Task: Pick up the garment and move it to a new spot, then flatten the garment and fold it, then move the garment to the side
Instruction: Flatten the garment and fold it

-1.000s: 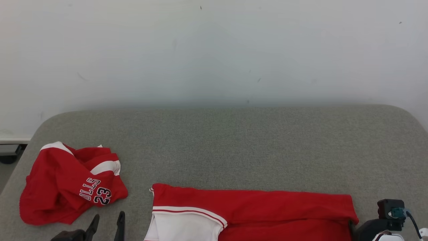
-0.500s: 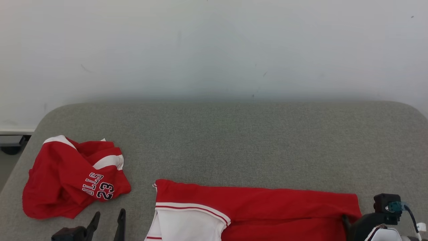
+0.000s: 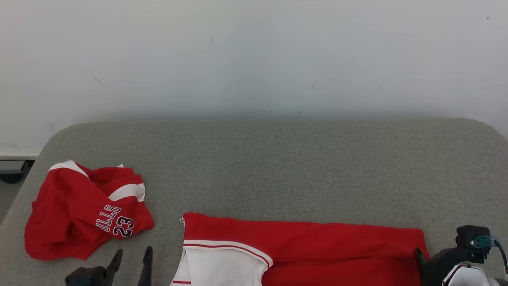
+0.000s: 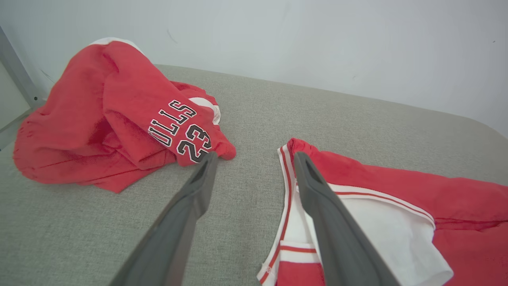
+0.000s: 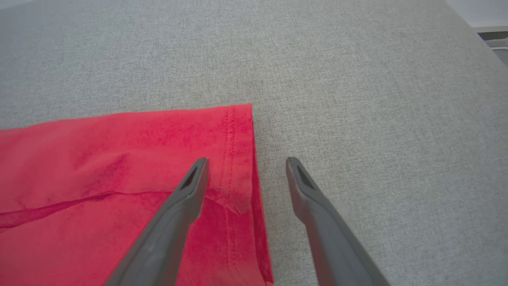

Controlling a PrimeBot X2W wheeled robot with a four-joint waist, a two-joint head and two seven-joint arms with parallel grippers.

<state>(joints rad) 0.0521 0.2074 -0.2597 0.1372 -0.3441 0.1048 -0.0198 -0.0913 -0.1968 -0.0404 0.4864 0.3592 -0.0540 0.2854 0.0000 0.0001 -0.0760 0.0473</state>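
Grey padded desk (image 3: 278,167): head view has shifted a touch over last second, so I read camera move, not cloth move

Garment (image 3: 317,246), red with white panel, lies flat in long band at near edge, same lie as before; looks folded once lengthwise

Crumpled red jersey (image 3: 79,214) sits apart at left

Left tool (image 3: 134,251) wide open, empty, just off garment's collar end

Right tool (image 5: 248,161) wide open, empty, astride hem end

Nothing gripped; I judge next fold not yet begun
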